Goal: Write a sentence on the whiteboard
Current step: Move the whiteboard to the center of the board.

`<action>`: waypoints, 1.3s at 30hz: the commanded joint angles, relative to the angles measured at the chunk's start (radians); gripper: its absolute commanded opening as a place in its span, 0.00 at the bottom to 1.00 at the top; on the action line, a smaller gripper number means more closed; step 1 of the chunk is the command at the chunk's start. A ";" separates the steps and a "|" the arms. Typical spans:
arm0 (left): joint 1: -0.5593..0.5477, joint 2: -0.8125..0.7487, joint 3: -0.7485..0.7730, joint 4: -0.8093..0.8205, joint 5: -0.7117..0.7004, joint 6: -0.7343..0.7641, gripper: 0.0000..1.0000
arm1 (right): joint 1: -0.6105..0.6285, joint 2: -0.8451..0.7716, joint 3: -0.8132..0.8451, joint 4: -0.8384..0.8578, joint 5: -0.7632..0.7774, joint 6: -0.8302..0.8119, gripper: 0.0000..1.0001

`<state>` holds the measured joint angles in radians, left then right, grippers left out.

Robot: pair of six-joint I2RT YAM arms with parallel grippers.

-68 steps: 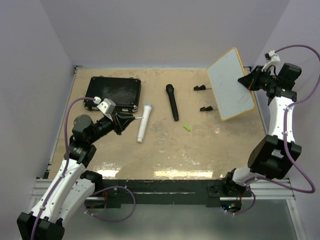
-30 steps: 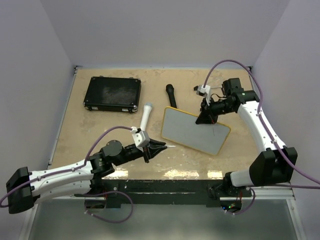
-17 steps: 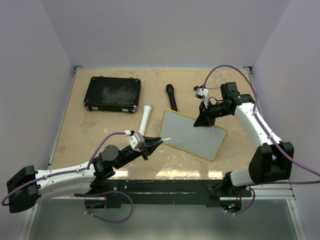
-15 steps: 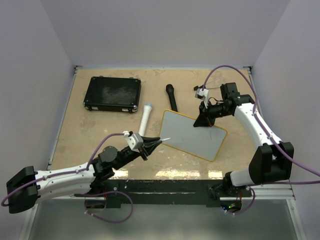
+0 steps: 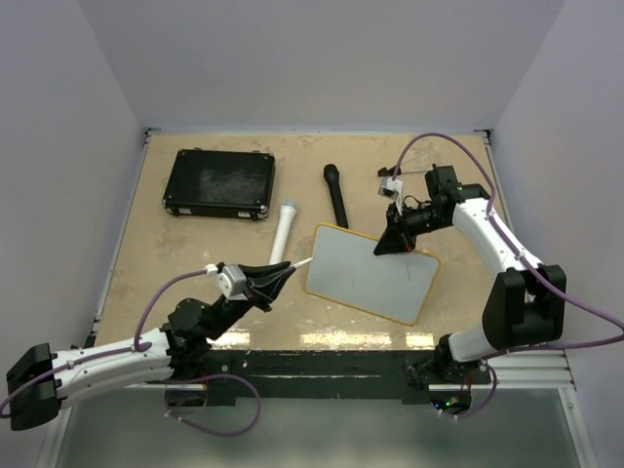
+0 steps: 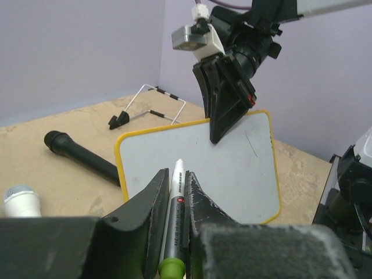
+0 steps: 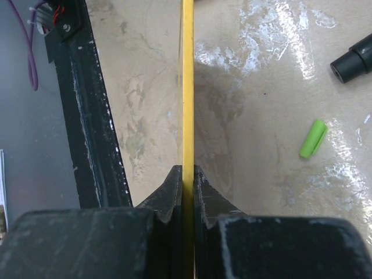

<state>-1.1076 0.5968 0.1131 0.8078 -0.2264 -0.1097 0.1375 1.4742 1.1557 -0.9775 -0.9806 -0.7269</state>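
Swinging down, the whiteboard (image 5: 366,275) hangs pinched in my right claw (image 5: 389,241). My left claw (image 5: 277,277), clamped on the marker (image 5: 300,263), points towards the board; writing can start.

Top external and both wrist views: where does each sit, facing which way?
Top external: above, behind the bases, looking down at the table; left gripper and right gripper show.
Left wrist: looks along its fingers and marker at the whiteboard.
Right wrist: looks along its fingers down the whiteboard's yellow edge.
All share the whiteboard.
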 commanded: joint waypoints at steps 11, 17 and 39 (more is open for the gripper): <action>-0.001 -0.032 0.017 0.041 -0.057 0.053 0.00 | 0.005 -0.006 -0.010 0.008 -0.015 -0.092 0.00; -0.001 -0.028 0.025 0.027 -0.053 0.051 0.00 | 0.002 -0.015 -0.021 0.013 -0.015 -0.089 0.00; -0.001 -0.012 0.030 0.031 -0.037 0.058 0.00 | 0.004 -0.018 -0.024 0.010 -0.013 -0.097 0.00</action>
<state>-1.1076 0.5827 0.1131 0.7914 -0.2687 -0.0811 0.1375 1.4845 1.1439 -1.0027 -0.9977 -0.7437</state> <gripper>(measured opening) 0.165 0.047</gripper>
